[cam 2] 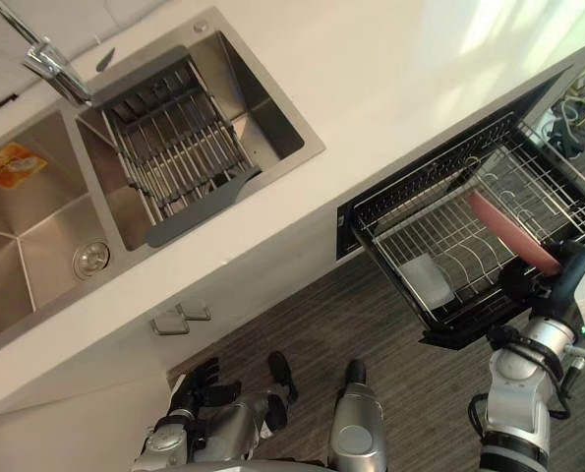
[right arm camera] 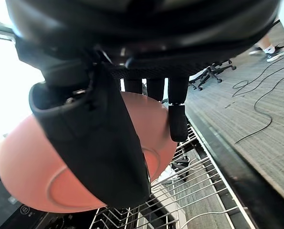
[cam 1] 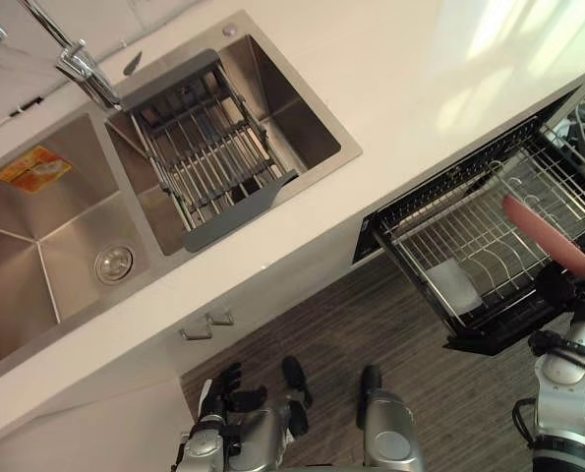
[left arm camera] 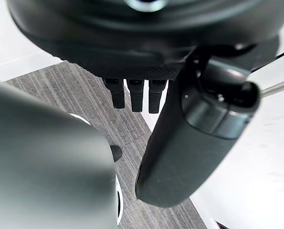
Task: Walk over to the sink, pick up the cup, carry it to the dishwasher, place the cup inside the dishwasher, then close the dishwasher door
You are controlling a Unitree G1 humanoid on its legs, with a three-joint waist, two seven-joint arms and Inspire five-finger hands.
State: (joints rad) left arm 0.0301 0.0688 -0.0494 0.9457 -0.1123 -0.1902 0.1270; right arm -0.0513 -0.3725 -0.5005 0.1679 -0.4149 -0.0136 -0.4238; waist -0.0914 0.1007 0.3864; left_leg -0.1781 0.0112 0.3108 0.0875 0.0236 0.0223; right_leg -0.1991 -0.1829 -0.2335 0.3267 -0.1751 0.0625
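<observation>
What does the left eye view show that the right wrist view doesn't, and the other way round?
Left eye view: the steel sink, its faucet, the drain rack inside it, and the left hand low by the cabinet. Right wrist view: the right hand with thumb and fingers clamped on the pink bowl, plus office chairs and a person's shoes far across the floor. Shared: the pink bowl held over the pulled-out dishwasher rack.

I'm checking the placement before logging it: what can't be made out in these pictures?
Pink dish: in the right wrist view the thumb of the right robot hand covers its middle; edge-on in the eye views, so depth unclear.
Dishwasher rack: far end cut off by the eye views' right edge.
Sink: left basin cut off by their left edge.
</observation>
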